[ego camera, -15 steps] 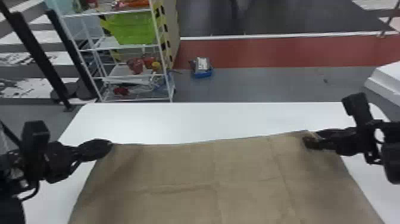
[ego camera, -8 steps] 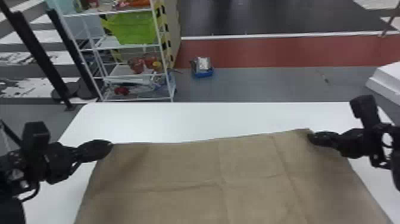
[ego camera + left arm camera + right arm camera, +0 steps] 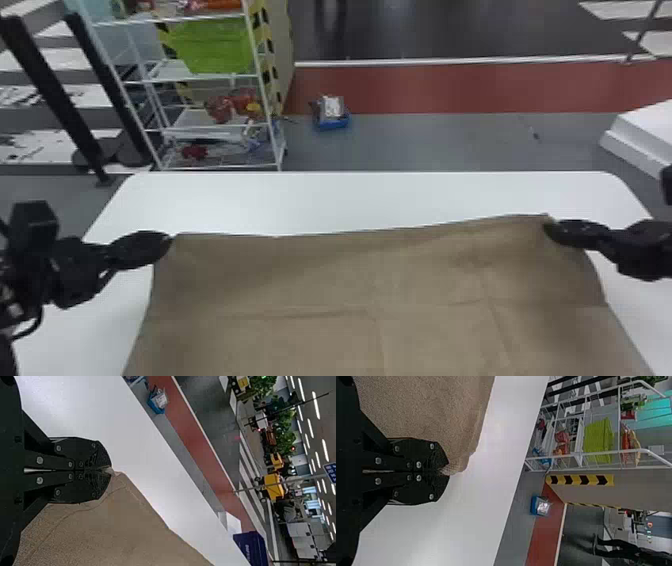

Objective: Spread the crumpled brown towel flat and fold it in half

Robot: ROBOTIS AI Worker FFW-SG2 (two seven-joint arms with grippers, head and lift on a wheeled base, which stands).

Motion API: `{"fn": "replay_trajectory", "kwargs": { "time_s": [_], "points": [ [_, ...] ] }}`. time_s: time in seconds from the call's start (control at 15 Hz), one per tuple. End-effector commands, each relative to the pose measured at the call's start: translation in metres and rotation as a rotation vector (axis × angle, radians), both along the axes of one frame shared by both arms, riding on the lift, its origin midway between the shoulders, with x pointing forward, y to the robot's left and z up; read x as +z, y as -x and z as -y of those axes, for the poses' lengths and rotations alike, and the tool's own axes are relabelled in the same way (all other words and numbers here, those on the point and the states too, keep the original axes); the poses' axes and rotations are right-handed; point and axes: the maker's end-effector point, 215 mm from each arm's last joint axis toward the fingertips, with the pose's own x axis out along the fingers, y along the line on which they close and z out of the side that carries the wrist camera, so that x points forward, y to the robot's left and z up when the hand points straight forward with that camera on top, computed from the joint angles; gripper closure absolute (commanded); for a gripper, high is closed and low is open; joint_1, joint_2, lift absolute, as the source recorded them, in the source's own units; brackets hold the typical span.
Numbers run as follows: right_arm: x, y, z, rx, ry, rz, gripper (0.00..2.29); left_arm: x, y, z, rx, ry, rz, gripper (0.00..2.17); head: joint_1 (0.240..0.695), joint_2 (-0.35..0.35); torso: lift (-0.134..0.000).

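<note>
Two grippers (image 3: pixel 169 241), one brown towel (image 3: pixel 320 280), one white table (image 3: pixel 300 200) and one wire rack (image 3: pixel 271 130).

towel (image 3: pixel 325 280) on table (image 3: pixel 350 200), rack (image 3: pixel 261 82) behind table at left, box (image 3: pixel 332 121) on floor (image 3: pixel 450 142) right of rack

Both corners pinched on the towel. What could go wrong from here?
Slip: the left gripper and right gripper each pinch the brown towel only at their fingertips, so a hard pull could free a corner.

Skew: in the head view its top edge slants up toward the right gripper; folding from there may come out crooked.

Wrinkles: a crease runs across the cloth and might stay in the fold.
</note>
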Motion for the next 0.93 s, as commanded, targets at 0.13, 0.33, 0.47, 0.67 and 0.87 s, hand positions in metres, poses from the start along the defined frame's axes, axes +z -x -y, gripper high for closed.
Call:
{"fn": "replay_trajectory", "kwargs": {
  "time_s": [0.13,0.33,0.47,0.67,0.87],
  "points": [
    [0.001,0.068,-0.016,0.142,0.043,0.001,1.32,0.000,0.008,-0.015,0.022,0.006,-0.004,2.14,0.695,0.102,-0.123],
    [-0.019,0.118,-0.014,0.275,0.107,-0.060,1.32,-0.013,0.033,-0.020,-0.043,-0.026,-0.038,2.14,0.695,0.135,-0.123],
    [-0.034,0.126,-0.007,0.296,0.161,-0.085,1.32,-0.027,0.050,-0.017,-0.130,-0.101,-0.066,2.14,0.695,0.149,-0.123],
    [-0.041,0.127,-0.002,0.330,0.176,-0.115,1.32,-0.048,0.059,-0.019,-0.219,-0.280,-0.081,2.14,0.695,0.141,-0.123],
    [-0.023,0.122,0.000,0.333,0.166,-0.084,1.32,-0.034,0.063,-0.025,-0.234,-0.309,-0.036,2.14,0.695,0.142,-0.123]
  ]
}}
